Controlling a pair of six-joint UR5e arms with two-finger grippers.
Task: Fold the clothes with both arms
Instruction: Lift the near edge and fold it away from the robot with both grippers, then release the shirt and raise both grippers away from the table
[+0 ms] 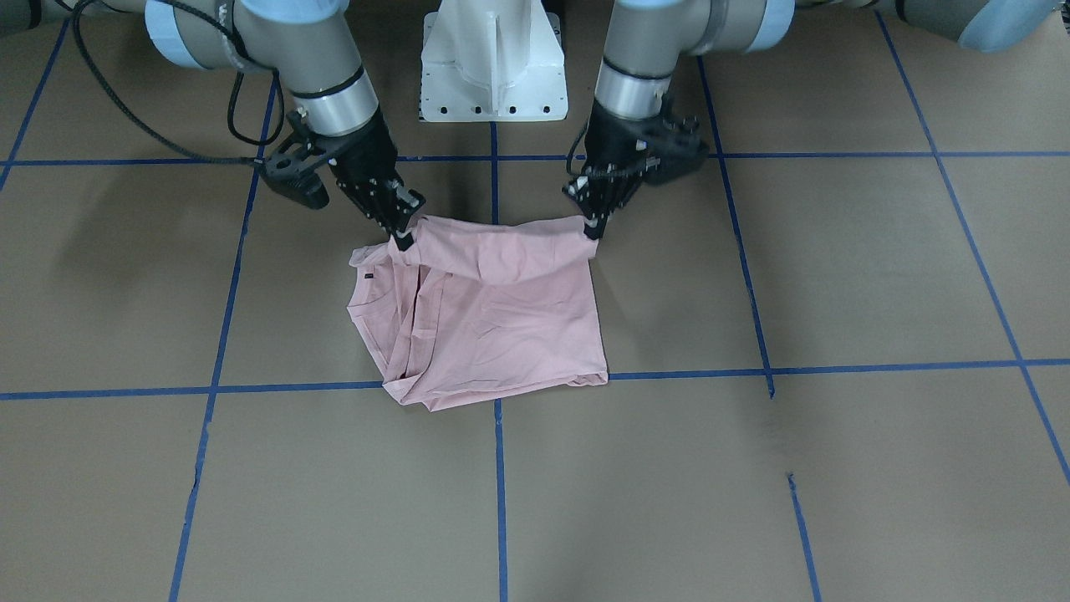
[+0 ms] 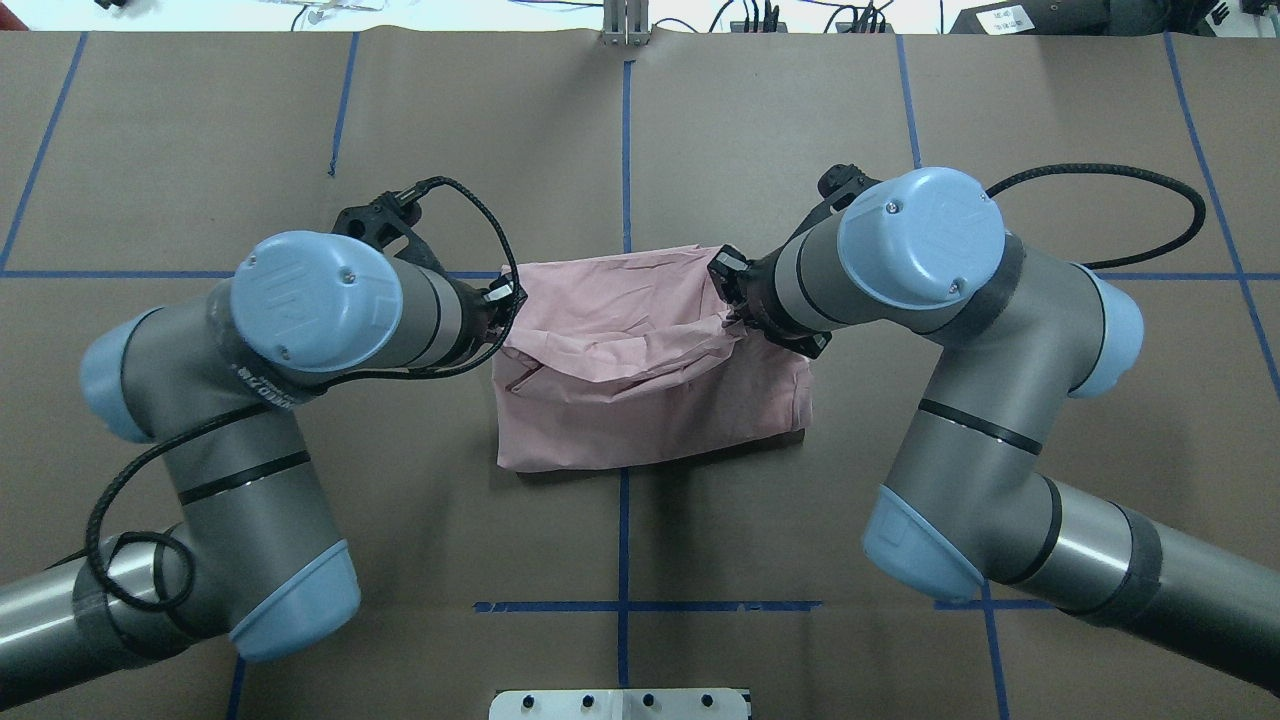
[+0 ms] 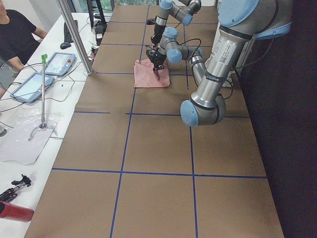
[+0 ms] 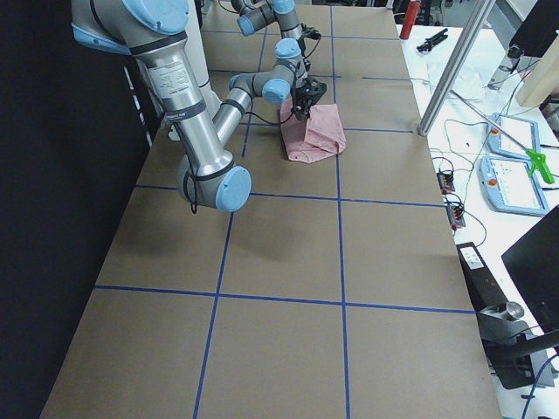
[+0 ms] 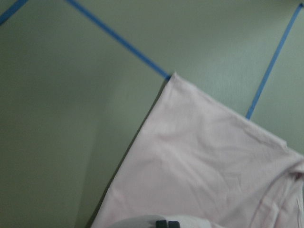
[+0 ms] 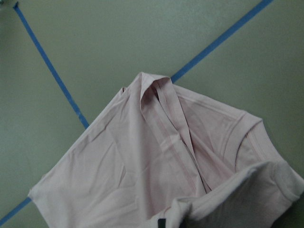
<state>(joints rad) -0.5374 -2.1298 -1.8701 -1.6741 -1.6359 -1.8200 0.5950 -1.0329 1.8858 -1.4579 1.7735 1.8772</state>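
The pale pink T-shirt (image 1: 501,326) lies partly folded on the brown table, its collar toward my right arm's side. The dog print and lettering are hidden. My left gripper (image 1: 592,226) is shut on one corner of the shirt's near edge. My right gripper (image 1: 403,237) is shut on the other corner. Both hold that edge a little above the table, folded over the rest of the shirt (image 2: 650,400). The left wrist view shows smooth pink cloth (image 5: 199,161) below the gripper (image 5: 167,223). The right wrist view shows the folded sleeve and collar (image 6: 142,156) below the gripper (image 6: 161,222).
The white pedestal base (image 1: 493,67) stands behind the shirt between the arms. Blue tape lines (image 1: 500,468) grid the brown table. A side bench holds teach pendants (image 3: 59,62) and a metal pole (image 3: 74,34), and an operator (image 3: 15,34) sits beside it.
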